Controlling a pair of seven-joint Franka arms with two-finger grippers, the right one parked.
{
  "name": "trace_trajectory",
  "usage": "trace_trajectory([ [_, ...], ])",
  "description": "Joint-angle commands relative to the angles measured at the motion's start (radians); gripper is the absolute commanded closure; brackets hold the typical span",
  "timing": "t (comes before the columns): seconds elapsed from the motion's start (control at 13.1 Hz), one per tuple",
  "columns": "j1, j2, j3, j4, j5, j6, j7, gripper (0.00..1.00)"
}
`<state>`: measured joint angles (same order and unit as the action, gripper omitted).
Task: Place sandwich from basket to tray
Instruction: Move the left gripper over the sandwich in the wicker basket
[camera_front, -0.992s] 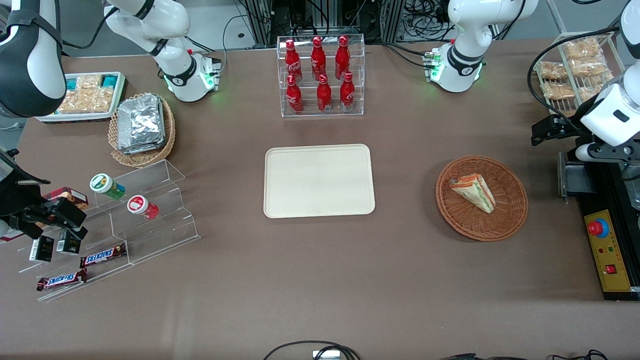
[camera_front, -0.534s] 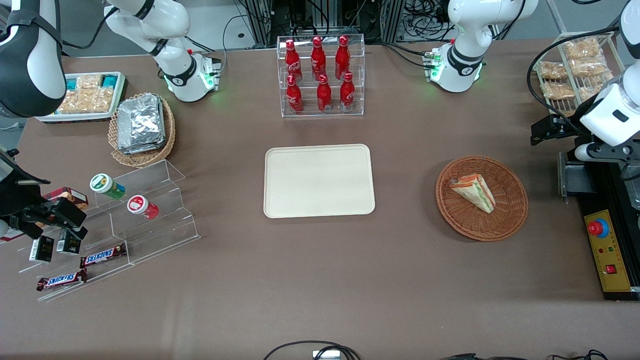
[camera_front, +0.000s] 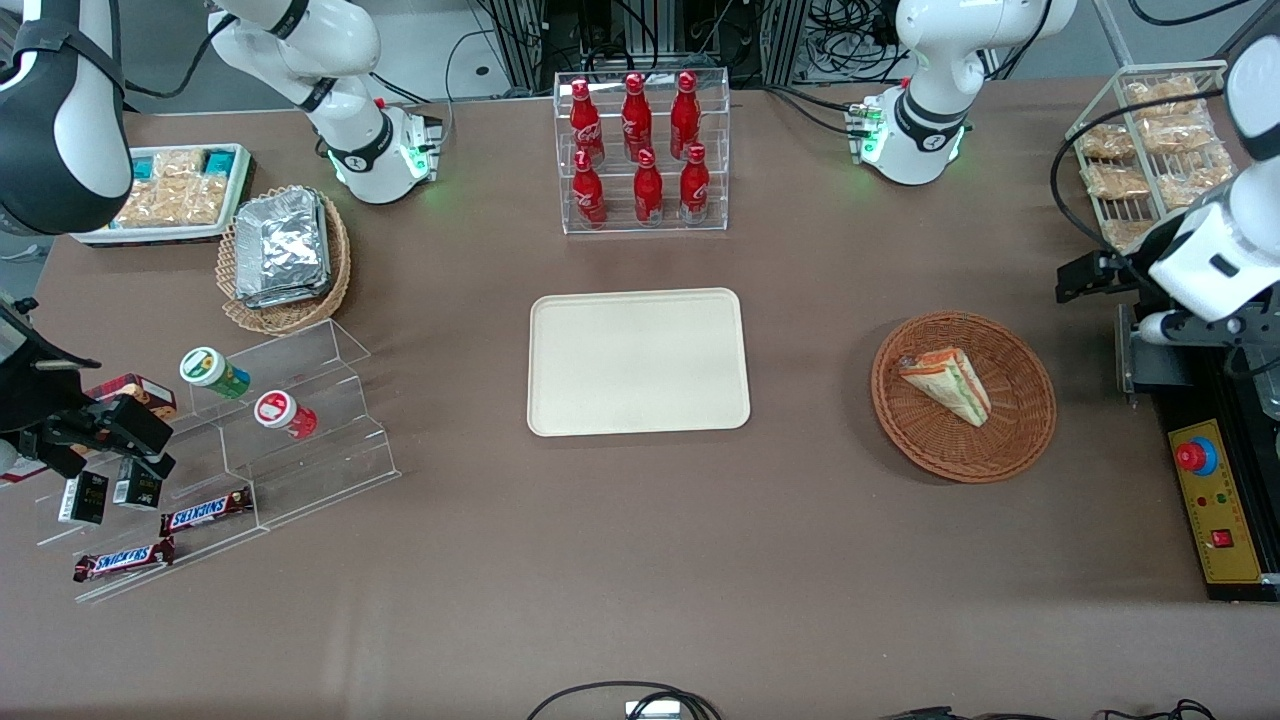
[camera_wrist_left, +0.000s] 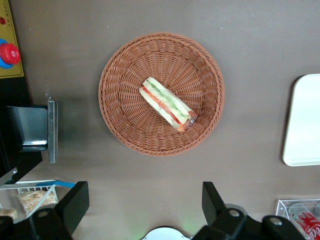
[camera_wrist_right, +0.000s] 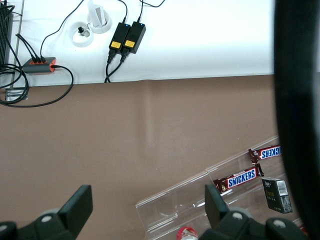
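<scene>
The left arm's gripper (camera_wrist_left: 142, 202) hangs high above the tabletop (camera_front: 640, 560) with its jaws spread wide — nothing between them, only bare brown surface showing in the gap. In the front view the gripper (camera_front: 1085, 275) sits at the working arm's end of the tabletop, just outside the basket's rim and a little farther from the front camera than the basket.

The basket (camera_front: 1025, 430), a round reddish-brown wicker one (camera_wrist_left: 125, 80), stands well apart from the jaws. The sandwich (camera_front: 945, 383) lies inside it on its side, near the middle, its white bread and orange, red and green layers (camera_wrist_left: 167, 103) facing up through clear wrap.

The tray (camera_front: 638, 362) — flat, cream-beige, with rounded corners — rests at the centre of the tabletop, well apart from the basket toward the parked arm's end; one edge of it (camera_wrist_left: 302, 120) shows in the left wrist view.

Farther from the front camera than the tray stands a clear rack of red bottles (camera_front: 642, 150).
</scene>
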<state>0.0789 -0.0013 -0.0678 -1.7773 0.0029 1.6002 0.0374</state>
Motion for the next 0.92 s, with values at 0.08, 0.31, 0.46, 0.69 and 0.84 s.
trace_trajectory([
  [0.08, 0.004, -0.009, -0.003, -0.131, 0.005, 0.143, -0.115, 0.0],
  [0.31, -0.002, 0.0, -0.006, -0.217, 0.005, 0.254, -0.249, 0.0],
  [0.46, -0.005, 0.003, -0.009, -0.267, 0.005, 0.325, -0.338, 0.0],
  [0.69, -0.042, 0.018, -0.014, -0.335, 0.003, 0.427, -0.5, 0.0],
  [0.84, -0.059, 0.027, -0.018, -0.39, 0.003, 0.509, -0.614, 0.0],
])
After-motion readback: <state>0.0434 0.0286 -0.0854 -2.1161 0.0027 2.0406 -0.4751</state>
